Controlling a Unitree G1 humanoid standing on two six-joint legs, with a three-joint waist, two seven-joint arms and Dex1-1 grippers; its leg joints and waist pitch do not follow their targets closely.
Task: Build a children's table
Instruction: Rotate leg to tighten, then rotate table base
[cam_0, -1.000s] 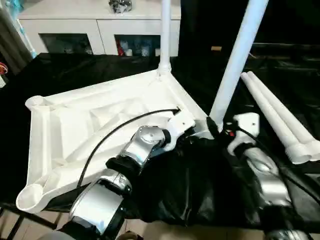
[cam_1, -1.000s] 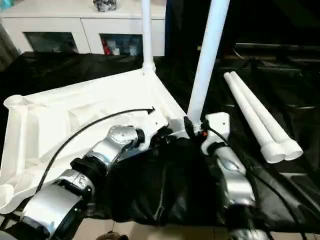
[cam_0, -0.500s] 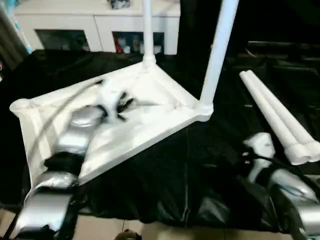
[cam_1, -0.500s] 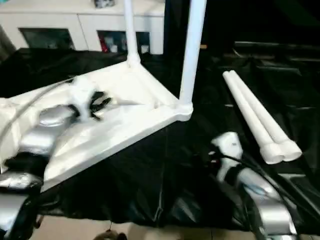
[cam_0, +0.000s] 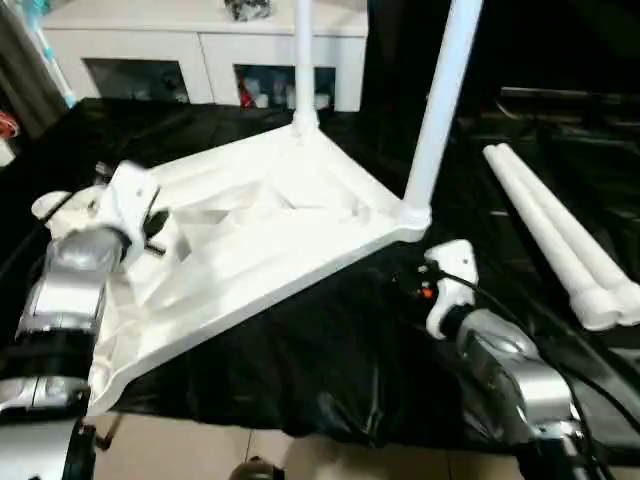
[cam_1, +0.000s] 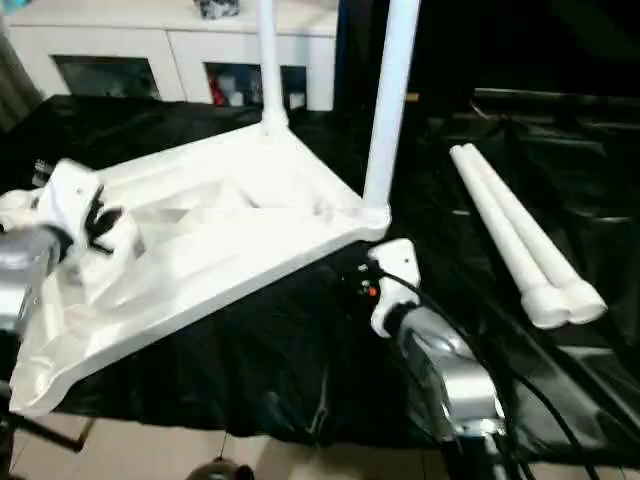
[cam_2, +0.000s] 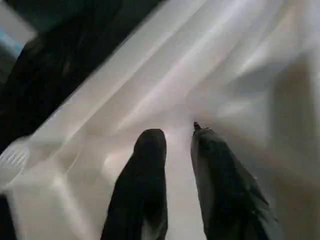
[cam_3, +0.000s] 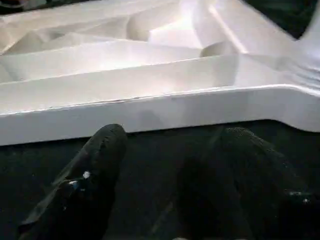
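Note:
The children's table top (cam_0: 250, 250) lies upside down on black cloth, ribbed underside up. Two white legs stand upright in its sockets, one at the far corner (cam_0: 302, 60) and one at the right corner (cam_0: 440, 100). Two loose legs (cam_0: 550, 225) lie side by side on the cloth at the right. My left gripper (cam_2: 175, 137) hovers over the ribs at the top's left side (cam_0: 155, 222), fingers a narrow gap apart with nothing between them. My right gripper (cam_3: 170, 150) is low over the cloth just in front of the right corner, open and empty.
A white cabinet with glass doors (cam_0: 200, 40) stands behind the work surface. The black cloth (cam_0: 330, 350) hangs over the front edge, with floor below. An unfilled corner socket (cam_0: 48, 205) shows at the top's left end.
My left arm has swung from the top's right corner across to its left side and its fingers have opened slightly. My right arm drew back, then came forward again toward the right corner.

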